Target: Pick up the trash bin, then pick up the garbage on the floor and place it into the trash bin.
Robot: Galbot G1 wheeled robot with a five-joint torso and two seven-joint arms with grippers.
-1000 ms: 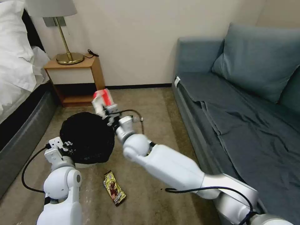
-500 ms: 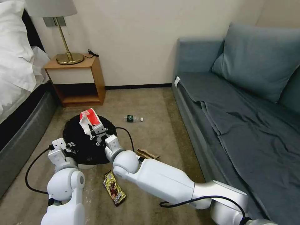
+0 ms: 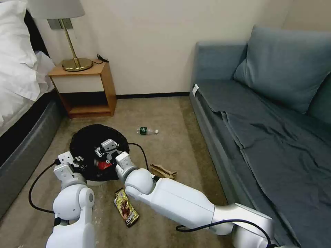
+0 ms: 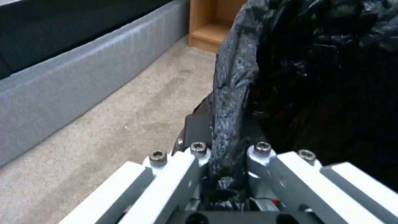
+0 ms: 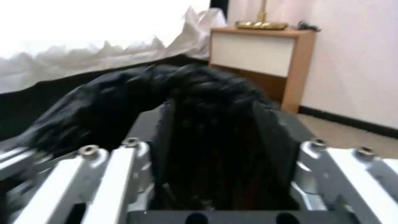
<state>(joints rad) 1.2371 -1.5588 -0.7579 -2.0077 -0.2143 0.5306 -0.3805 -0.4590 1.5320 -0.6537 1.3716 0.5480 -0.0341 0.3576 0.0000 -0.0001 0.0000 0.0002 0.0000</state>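
Gold wrapper (image 3: 126, 207): glossy, flat on the carpet, nearest the robot.
Left gripper (image 3: 76, 159): jaws clenched on the trash bin (image 3: 84, 137)'s crinkly black liner rim, steadying it.
Right gripper (image 3: 103, 152): jaws released over the bin mouth; red carton (image 3: 102, 164) lies inside.
Brown bag (image 3: 163, 171): crumpled, beside the right arm.
Bottle (image 3: 147, 131): clear, farthest.

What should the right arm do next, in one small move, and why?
Probably lift the right gripper straight up out of the trash bin. Its fingers look open and the red-and-white carton lies inside the bin, while the left gripper holds the liner at the rim.
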